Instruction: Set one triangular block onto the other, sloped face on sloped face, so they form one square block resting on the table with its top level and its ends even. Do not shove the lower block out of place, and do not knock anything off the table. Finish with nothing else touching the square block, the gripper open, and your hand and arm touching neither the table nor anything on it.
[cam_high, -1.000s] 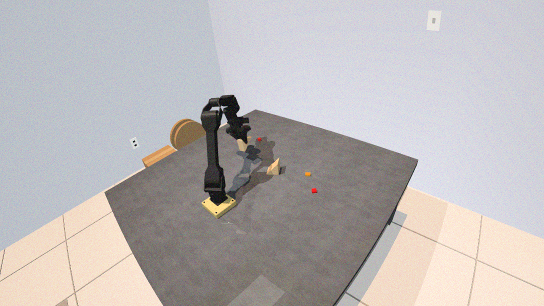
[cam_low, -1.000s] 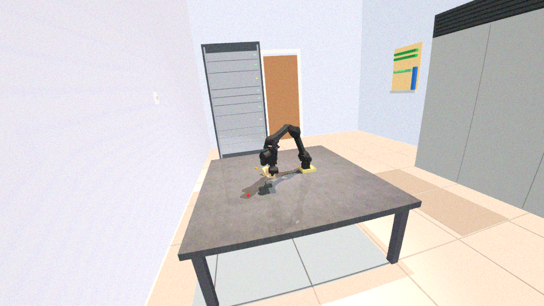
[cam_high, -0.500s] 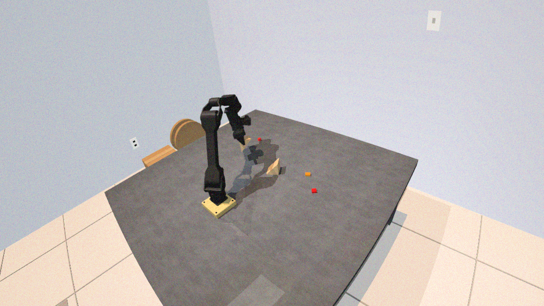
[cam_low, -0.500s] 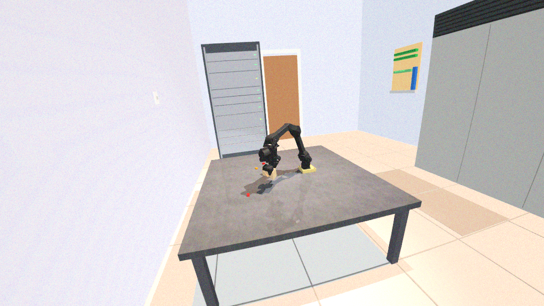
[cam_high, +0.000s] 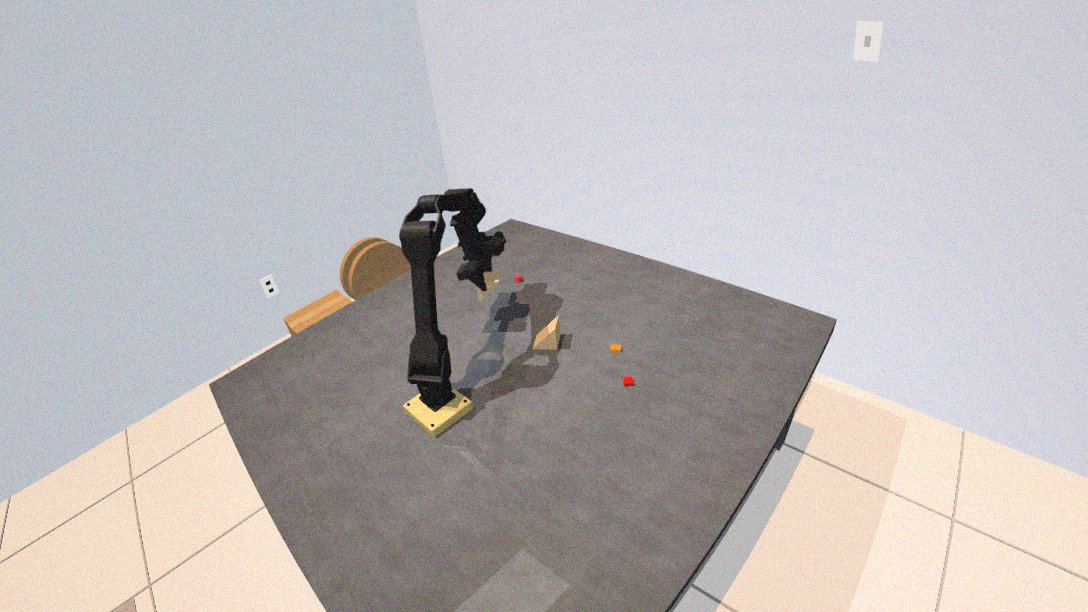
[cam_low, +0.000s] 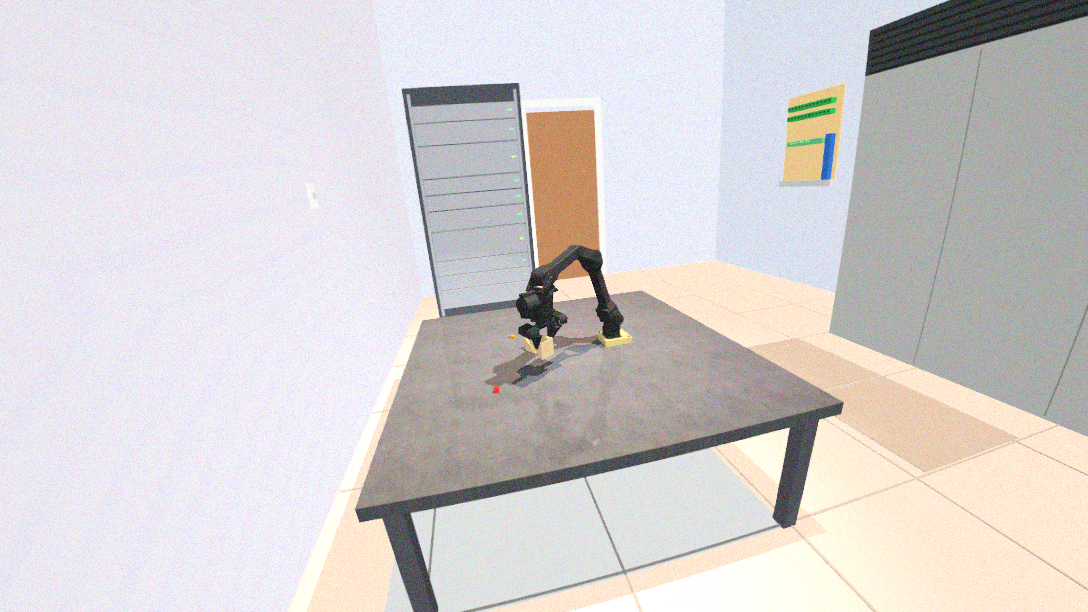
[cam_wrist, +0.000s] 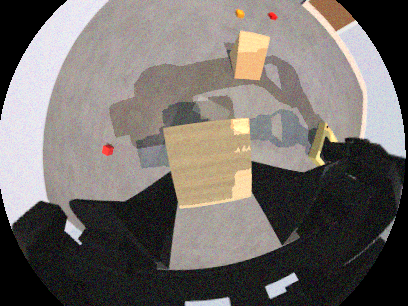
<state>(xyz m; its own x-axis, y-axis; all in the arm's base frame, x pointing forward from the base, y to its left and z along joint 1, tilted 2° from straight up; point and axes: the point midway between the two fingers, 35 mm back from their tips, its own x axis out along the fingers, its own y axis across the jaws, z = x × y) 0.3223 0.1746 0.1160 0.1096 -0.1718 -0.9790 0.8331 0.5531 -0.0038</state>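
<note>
My gripper (cam_high: 485, 284) (cam_low: 540, 343) (cam_wrist: 209, 168) is shut on one triangular wooden block (cam_low: 545, 347) (cam_wrist: 207, 162), which is held above the table (cam_high: 380, 494) (cam_low: 646, 411) (cam_wrist: 75, 100). In the wrist view a broad rectangular face of it shows between the fingers; I cannot tell for sure which way its slope faces. The other triangular block (cam_high: 547, 335) (cam_wrist: 250, 57) rests on the table, apart from the held one, with a pointed edge up. In the exterior view it is partly hidden behind the held block and gripper.
A small red cube (cam_high: 518, 278) (cam_low: 496, 389) (cam_wrist: 107, 150) lies on the far side of the held block. An orange piece (cam_high: 615, 348) (cam_low: 512, 336) (cam_wrist: 240, 13) and another red cube (cam_high: 627, 381) (cam_wrist: 272, 16) lie beyond the resting block. The arm stands on a yellow base (cam_high: 437, 418) (cam_low: 614, 339).
</note>
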